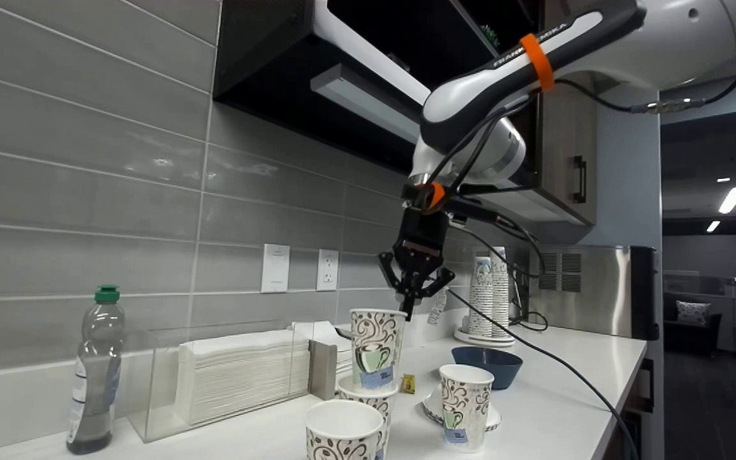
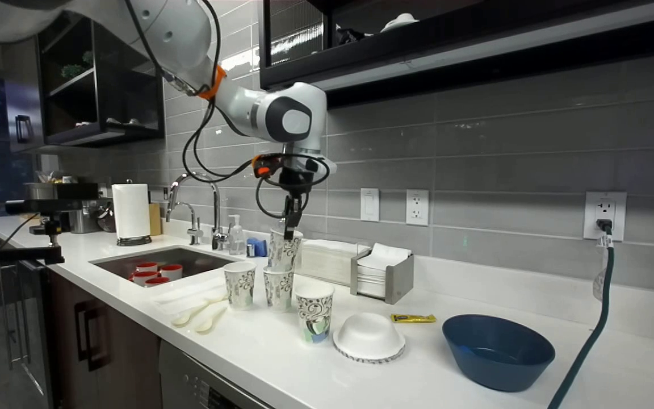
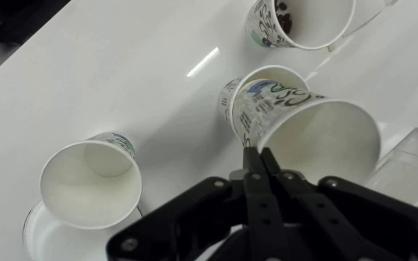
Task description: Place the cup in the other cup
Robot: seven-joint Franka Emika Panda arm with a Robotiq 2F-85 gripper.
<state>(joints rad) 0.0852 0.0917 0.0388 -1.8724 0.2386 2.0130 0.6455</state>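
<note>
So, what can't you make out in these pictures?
Bottom of the upper cup, in an exterior view: hidden by the lower cup.
Base of the nearest cup, in an exterior view: cut off by the bottom edge.
Bottle label, in an exterior view: too blurred to read.

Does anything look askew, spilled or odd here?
No spill shows. Odd: the white bowl lies upside down, and a paper cup holds dark bean-like pieces, where the cup beside the bowl shows none. The upper cup perches high in the lower cup, but the gripper pinches its rim, so probably just being lifted out.
</note>
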